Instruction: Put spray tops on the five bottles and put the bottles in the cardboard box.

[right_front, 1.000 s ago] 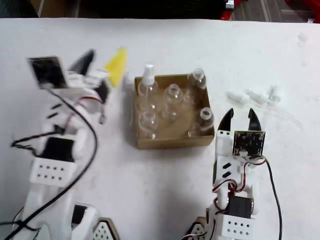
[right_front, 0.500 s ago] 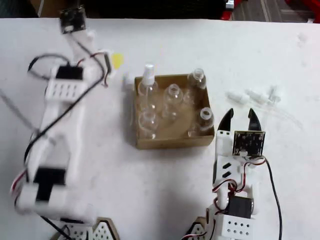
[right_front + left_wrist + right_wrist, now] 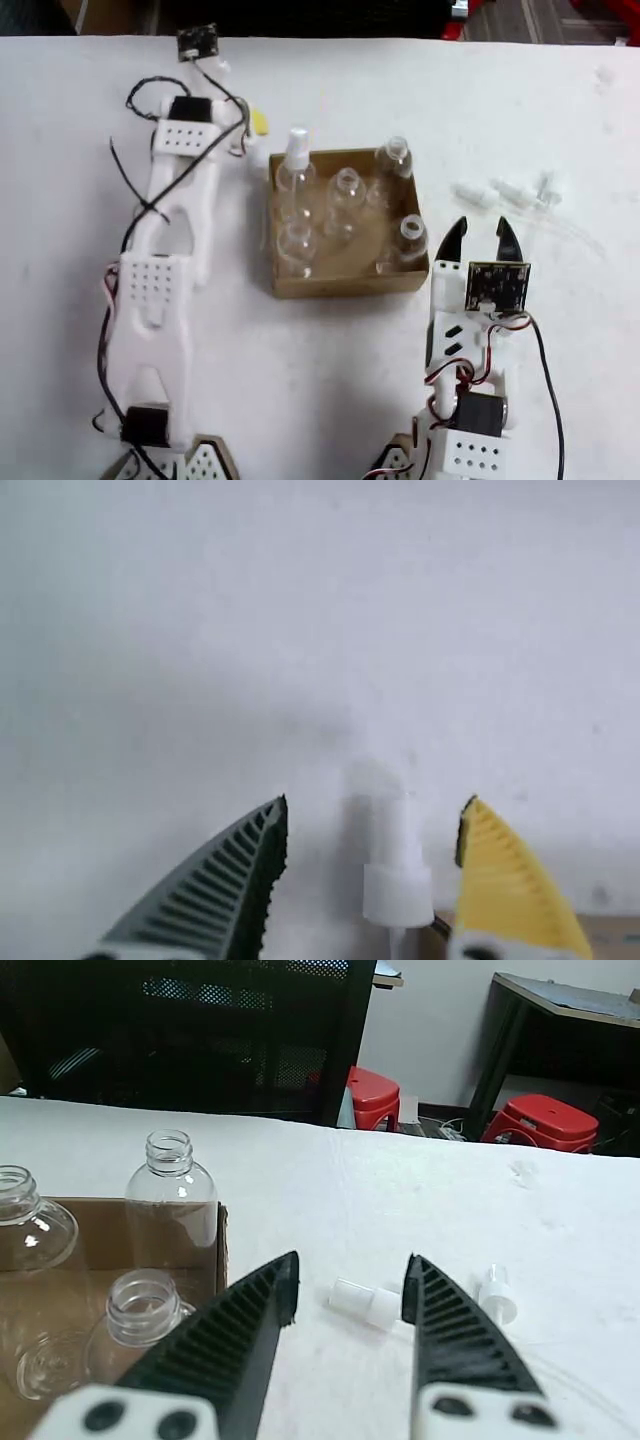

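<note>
The white table [image 3: 330, 380] carries everything; the left arm [image 3: 165, 260] lies stretched far along its left side, and the right arm [image 3: 470, 350] stands near the front edge on the right, just beside the front right corner of the cardboard box [image 3: 345, 283].

The cardboard box sits in the middle of the table, between the two arms; all five bottles stand upright inside it; the capped bottle [image 3: 296, 165], in the far left corner of the box, has a spray top on its neck; the open bottles [image 3: 347, 190], four of them, have bare necks.

The left gripper [image 3: 374, 802] is low over the table beside the far left corner of the box; its grey and yellow jaws are spread apart; the single spray top [image 3: 395, 865] lies on the table between them, and it touches neither jaw; in the high view this single spray top [image 3: 257, 159] is just beside the box corner.

The right gripper [image 3: 478, 232] has its black jaws spread and holds nothing; the loose spray tops [image 3: 515, 192] lie on the table to the right of the box, a little beyond this gripper; in the right wrist view one of them [image 3: 365, 1301] shows between the jaw tips, farther off.
</note>
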You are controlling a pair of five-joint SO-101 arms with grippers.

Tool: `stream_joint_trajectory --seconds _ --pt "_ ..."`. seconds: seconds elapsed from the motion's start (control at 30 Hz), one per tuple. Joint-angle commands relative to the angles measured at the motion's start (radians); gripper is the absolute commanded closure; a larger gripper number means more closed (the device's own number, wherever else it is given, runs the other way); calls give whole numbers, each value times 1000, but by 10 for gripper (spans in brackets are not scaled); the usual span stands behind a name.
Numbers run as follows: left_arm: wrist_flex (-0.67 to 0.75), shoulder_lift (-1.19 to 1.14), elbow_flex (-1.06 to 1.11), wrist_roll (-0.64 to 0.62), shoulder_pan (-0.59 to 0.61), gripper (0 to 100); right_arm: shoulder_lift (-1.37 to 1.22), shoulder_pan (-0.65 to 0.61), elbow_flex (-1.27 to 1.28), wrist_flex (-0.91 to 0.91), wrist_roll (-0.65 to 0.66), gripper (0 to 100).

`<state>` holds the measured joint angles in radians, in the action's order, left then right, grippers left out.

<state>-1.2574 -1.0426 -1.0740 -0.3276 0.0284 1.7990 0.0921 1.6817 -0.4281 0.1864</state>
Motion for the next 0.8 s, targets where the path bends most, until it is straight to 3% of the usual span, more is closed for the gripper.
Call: stream_joint_trajectory --seconds 0.0,0.2,0.37,0.6,0.77 --pt "-63 -196 -354 -20 -25 740 1 -4 9 16 -2 850" --pt "-115 -390 -603 -20 -41 740 1 -4 9 16 -2 850" --pt "-178 -389 -582 -20 -50 768 1 -4 9 16 -2 850" --pt "-169 -392 -582 -20 -39 983 1 -4 9 16 -2 850" --pt "-284 -380 -591 -20 -22 958 1 -4 9 16 -2 850"
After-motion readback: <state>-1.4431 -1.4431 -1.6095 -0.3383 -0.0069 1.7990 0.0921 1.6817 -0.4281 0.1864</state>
